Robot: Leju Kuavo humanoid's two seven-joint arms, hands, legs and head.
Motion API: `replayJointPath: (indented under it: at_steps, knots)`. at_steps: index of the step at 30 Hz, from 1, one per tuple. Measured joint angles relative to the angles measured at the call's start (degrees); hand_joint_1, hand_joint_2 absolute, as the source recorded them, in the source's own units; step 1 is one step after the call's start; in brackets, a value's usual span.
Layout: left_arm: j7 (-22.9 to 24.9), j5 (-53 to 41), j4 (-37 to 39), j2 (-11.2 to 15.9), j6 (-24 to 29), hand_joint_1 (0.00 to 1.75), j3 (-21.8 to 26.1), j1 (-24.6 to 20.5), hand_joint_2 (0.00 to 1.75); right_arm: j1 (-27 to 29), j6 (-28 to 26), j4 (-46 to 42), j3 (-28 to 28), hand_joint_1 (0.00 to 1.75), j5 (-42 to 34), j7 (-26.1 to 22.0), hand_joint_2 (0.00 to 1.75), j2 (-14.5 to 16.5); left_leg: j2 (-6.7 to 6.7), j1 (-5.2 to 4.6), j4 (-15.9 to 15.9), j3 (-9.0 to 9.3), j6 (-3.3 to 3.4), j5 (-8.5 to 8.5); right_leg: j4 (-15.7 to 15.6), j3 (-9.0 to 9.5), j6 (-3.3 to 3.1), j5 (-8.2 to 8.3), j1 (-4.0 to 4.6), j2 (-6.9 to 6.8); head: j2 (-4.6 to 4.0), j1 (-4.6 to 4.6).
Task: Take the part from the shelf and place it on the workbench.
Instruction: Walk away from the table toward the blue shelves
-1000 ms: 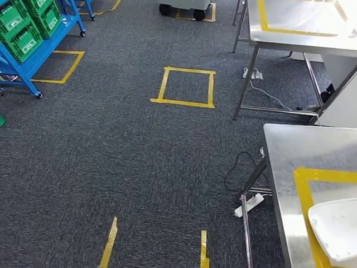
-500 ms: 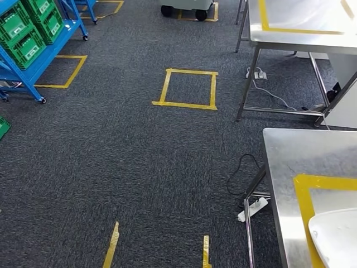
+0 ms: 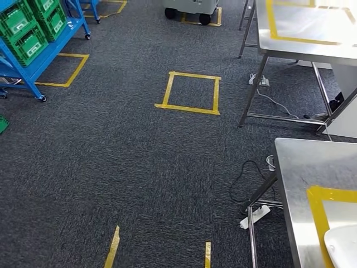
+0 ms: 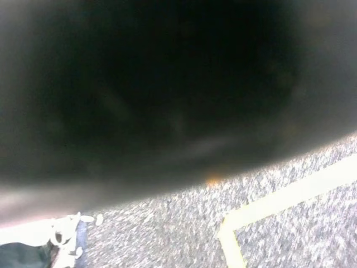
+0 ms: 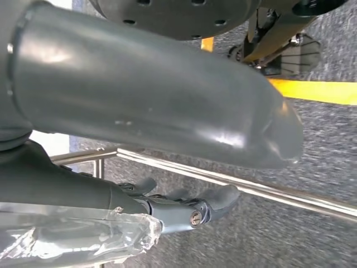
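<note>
At the far left of the head view a blue shelf [image 3: 29,61] on castors carries green crates [image 3: 26,25], and a yellow tape outline [image 3: 63,70] lies on the dark grey carpet [image 3: 105,162] beside it. Further right, near the middle, a closed yellow tape square [image 3: 191,92] is marked on the floor, with two short tape strips [image 3: 111,254] nearer the robot at the lower edge. Beyond the square stands a white wheeled unit [image 3: 191,8]. To the right is a far steel table [image 3: 303,33] with yellow tape on its top, and cables and a white power strip [image 3: 254,216] lie on the carpet under the nearer workbench [image 3: 294,178]. On that workbench, inside a yellow tape frame [image 3: 318,215] at the lower right corner, the white part [image 3: 343,248] rests flat, cut off by the picture's edge. The left wrist view is mostly dark and blurred, so whether the left hand is released or clenched cannot be told. In the right wrist view the right hand [image 5: 181,167] hangs above the carpet with its thick thumb and dark fingers [image 5: 210,201] extended and apart, grasping nothing.
</note>
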Motion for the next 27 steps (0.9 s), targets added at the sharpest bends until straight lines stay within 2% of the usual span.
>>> replayJointPath:
  at_steps: [2,3,4,5,7,9,11,13,19,27]
  knots:
    - [-0.4,-0.1,0.0,0.0,0.1,0.0,0.1,-0.1,0.0,0.0,0.1,-0.1,0.0,0.0,0.1,0.0,0.0,0.0,-0.01,-0.24,0.0,0.13,0.52,-0.26,7.7,-4.44,0.08,-2.99,0.03,0.04,0.01,0.23]
    - [-0.6,-0.1,0.0,0.0,0.1,0.0,0.1,0.0,0.0,0.1,0.1,-0.1,0.0,0.0,0.1,0.0,0.0,0.0,-0.03,-0.41,0.0,0.26,0.69,-0.42,10.4,-6.22,0.04,-3.48,0.04,0.05,0.01,0.23]
    - [-0.8,-0.2,0.0,0.0,0.2,0.0,0.1,0.0,0.0,0.2,0.1,-0.1,0.0,0.0,0.1,0.0,0.0,0.0,-0.06,-0.57,0.0,0.46,0.79,-0.59,11.0,-7.06,-0.08,-2.8,0.07,0.05,0.01,0.25]
    - [-0.9,-0.3,0.0,-0.1,0.2,0.0,0.1,0.1,0.0,0.2,0.2,-0.1,0.0,0.0,0.1,0.0,0.0,0.0,-0.11,-0.71,0.0,0.76,0.84,-0.78,9.6,-6.83,-0.3,-1.06,0.13,0.06,0.01,0.25]
    - [-0.9,-0.4,0.0,-0.2,0.4,0.0,0.2,0.1,0.0,0.2,0.2,-0.2,0.0,0.0,-0.2,0.0,0.0,0.0,-0.2,-0.92,0.0,1.42,0.71,-1.25,2.4,-3.96,-1.01,3.41,0.38,0.09,0.01,0.24]
    - [-0.9,-0.6,0.0,-0.3,0.5,0.0,0.5,0.1,0.0,0.2,0.1,-0.4,0.0,0.0,-0.8,0.0,0.0,0.0,-0.24,-1.14,0.2,1.73,0.36,-1.71,-3.2,-1.21,-1.45,5.48,0.59,0.14,0.01,0.19]
    - [-0.9,-1.0,0.0,-0.3,0.6,0.0,0.9,0.0,0.0,0.3,0.1,-0.6,0.0,0.0,-1.3,0.1,0.0,0.0,-0.25,-1.25,0.3,1.75,0.3,-1.88,-4.5,-0.45,-1.29,5.56,0.66,0.2,0.01,0.14]
    - [-0.9,-1.3,0.0,-0.3,0.6,0.0,1.3,0.0,0.0,0.5,0.0,-0.7,0.0,0.0,-1.5,0.1,0.0,0.0,-0.23,-1.16,0.2,1.82,0.47,-1.86,-4.5,-0.49,-1.21,5.57,0.75,0.23,0.01,0.12]
    - [-0.9,-1.4,0.0,-0.4,0.6,0.0,1.6,0.1,0.0,0.5,0.0,-0.9,0.1,0.0,-1.6,0.1,0.0,0.0,-0.23,-1.05,-0.3,1.98,0.02,-1.84,-4.5,-0.41,-1.7,5.28,0.91,0.19,0.01,0.12]
    - [-0.9,-1.4,0.0,-0.4,0.6,0.0,1.7,0.1,0.0,0.5,0.0,-1.0,0.1,0.0,-1.6,0.1,0.0,0.0,-0.24,-1.03,-0.3,1.98,-0.24,-1.72,-4.5,-0.38,-1.74,5.3,0.9,0.18,0.01,0.14]
